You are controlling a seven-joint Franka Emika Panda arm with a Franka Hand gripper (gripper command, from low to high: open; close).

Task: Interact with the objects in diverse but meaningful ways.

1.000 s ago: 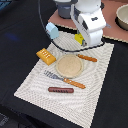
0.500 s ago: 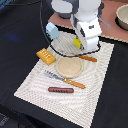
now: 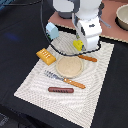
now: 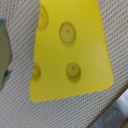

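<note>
Cheese wedge on woven mat

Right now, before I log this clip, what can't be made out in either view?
- Gripper: in the exterior view the arm's white body hides the fingers; the wrist view shows none, so open or shut is unknown.
- Yellow cheese wedge: wrist view's edge cuts it off; only part of it shows in the exterior view.
- Light blue cup: partly behind the cable, contents unseen.
- Bowl: cut by the exterior view's right edge.
</note>
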